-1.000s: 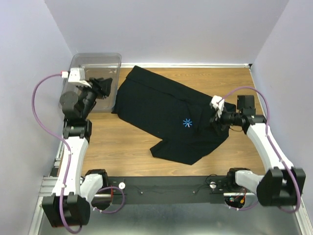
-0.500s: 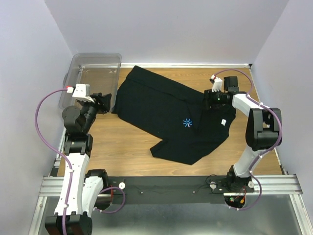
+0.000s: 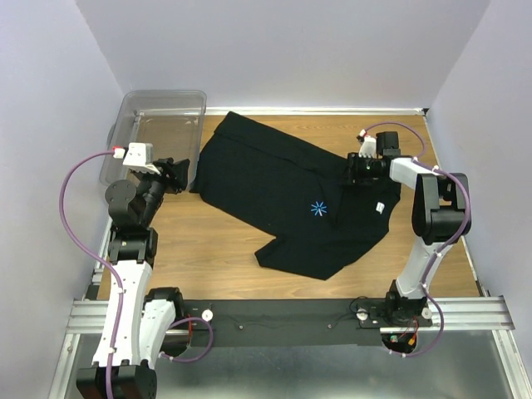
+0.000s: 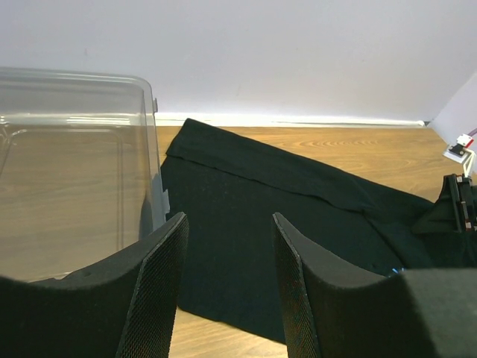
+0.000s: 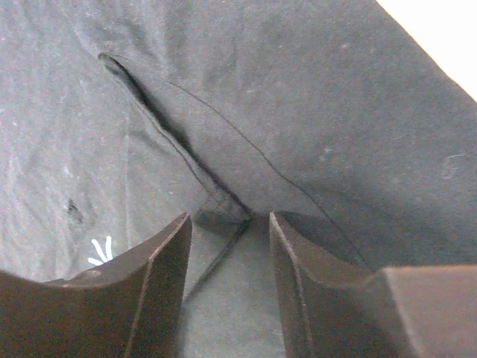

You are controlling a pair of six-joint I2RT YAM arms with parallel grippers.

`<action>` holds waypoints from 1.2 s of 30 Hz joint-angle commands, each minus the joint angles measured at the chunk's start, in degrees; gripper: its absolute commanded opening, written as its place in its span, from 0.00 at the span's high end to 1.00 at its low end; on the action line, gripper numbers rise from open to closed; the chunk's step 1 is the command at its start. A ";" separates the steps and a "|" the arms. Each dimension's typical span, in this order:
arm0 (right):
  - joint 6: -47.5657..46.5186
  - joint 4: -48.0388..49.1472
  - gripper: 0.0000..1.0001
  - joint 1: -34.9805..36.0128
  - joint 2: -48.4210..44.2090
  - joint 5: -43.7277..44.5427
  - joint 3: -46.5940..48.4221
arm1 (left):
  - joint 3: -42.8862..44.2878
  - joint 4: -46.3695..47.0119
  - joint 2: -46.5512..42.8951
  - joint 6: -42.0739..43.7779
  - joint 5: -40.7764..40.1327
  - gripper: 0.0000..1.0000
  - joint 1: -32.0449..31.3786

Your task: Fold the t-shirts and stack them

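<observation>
One black t-shirt (image 3: 283,199) lay spread on the surface (image 3: 208,241), from beside the clear bin (image 3: 162,93) at the far-left corner toward the right edge. The right end effector (image 3: 357,170) hung over its far-right part, jaws half apart astride a crease, gripping nothing. The left end effector (image 3: 176,170) hovered near the left edge, half open and empty.

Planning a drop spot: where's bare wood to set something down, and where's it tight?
Biggest bare patch: near-left wooden table, between the left arm, the black t-shirt's near edge and the front rail. Narrower strip: far right, between shirt and back wall. Crowded: by the clear plastic bin and left gripper, and at the right gripper.
</observation>
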 commanded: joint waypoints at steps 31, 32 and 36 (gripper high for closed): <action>-11.98 -11.01 0.38 10.35 -11.44 -3.91 4.20 | 0.26 0.04 -0.19 1.33 -0.88 0.43 -0.17; -10.85 -10.32 0.38 4.67 -12.49 -1.37 4.20 | 0.26 -0.05 -0.45 1.24 -0.88 0.43 -0.17; -7.77 -6.54 0.35 -8.29 -13.91 8.12 1.13 | 0.18 0.12 -1.07 1.15 -0.44 0.43 -0.17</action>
